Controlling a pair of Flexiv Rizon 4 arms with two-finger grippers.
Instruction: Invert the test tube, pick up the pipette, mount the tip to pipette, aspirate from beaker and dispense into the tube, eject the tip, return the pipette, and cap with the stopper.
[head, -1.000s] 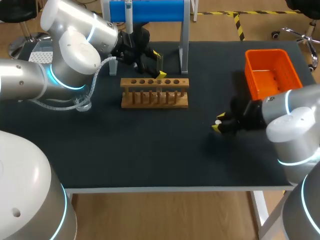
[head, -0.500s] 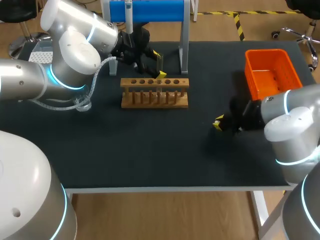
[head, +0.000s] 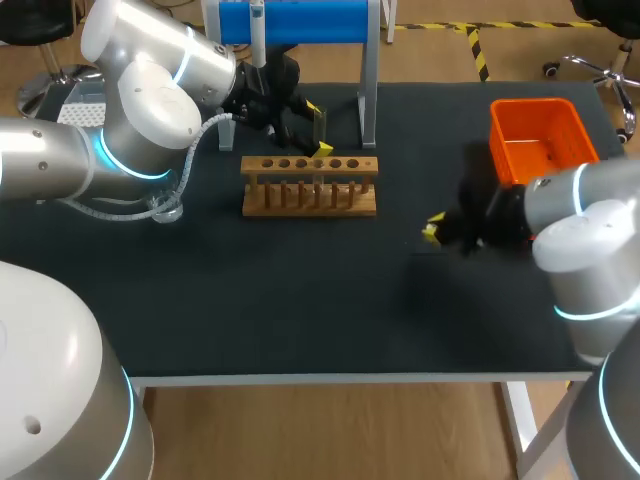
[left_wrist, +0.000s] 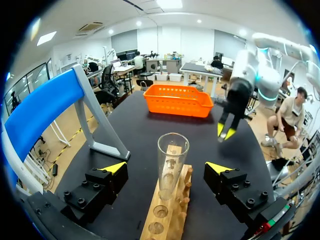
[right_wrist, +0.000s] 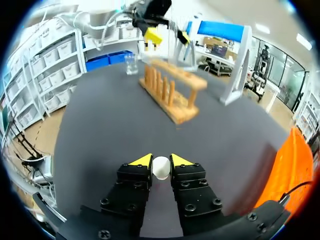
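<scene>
The black table (head: 300, 310) carries an orange bin (head: 540, 145) at its right rear and a wooden rack (head: 310, 185) toward the middle rear. The left gripper (left_wrist: 165, 168) is at the rack. Its wrist view shows its fingers spread wide, clear of the glass test tube (left_wrist: 172, 160), which stands upright and mouth up in the rack between them. The right gripper (right_wrist: 161, 161) hangs near the bin. Its own wrist view shows the small white stopper (right_wrist: 161, 168) pinched between its nearly closed tips.
</scene>
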